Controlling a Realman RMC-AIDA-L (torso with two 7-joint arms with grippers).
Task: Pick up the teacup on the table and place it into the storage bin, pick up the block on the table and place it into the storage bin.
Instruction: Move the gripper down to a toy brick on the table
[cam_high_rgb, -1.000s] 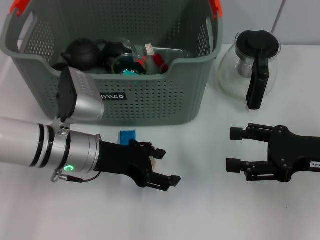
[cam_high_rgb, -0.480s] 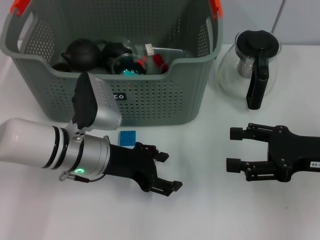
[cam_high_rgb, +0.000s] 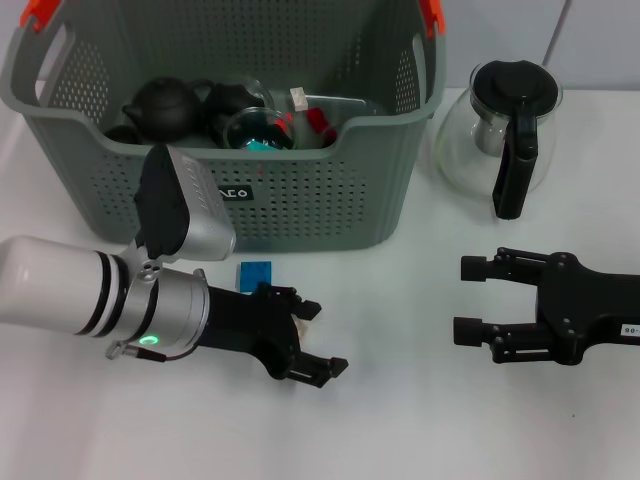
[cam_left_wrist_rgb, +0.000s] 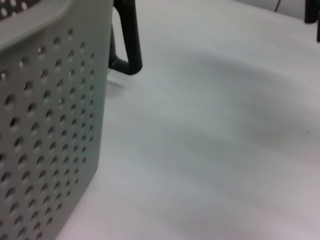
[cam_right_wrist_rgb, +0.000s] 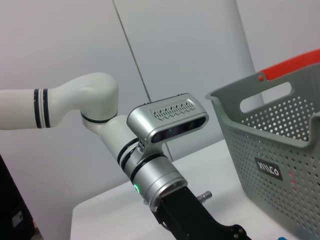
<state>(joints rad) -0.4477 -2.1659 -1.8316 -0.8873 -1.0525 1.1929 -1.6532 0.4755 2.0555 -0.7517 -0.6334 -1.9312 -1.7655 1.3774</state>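
Both grippers are held open and empty above the table (cam_high_rgb: 400, 420). One blue block (cam_high_rgb: 256, 274) is seen between the left gripper (cam_high_rgb: 318, 338) and the storage bin (cam_high_rgb: 300, 190); the right gripper (cam_high_rgb: 470, 298) is parked near the table's right edge.

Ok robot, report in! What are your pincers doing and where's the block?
Left pincer open, low over table beside blue block. Right pincer open, parked at right. Block on table before storage bin, not grasped. Nothing blocking.
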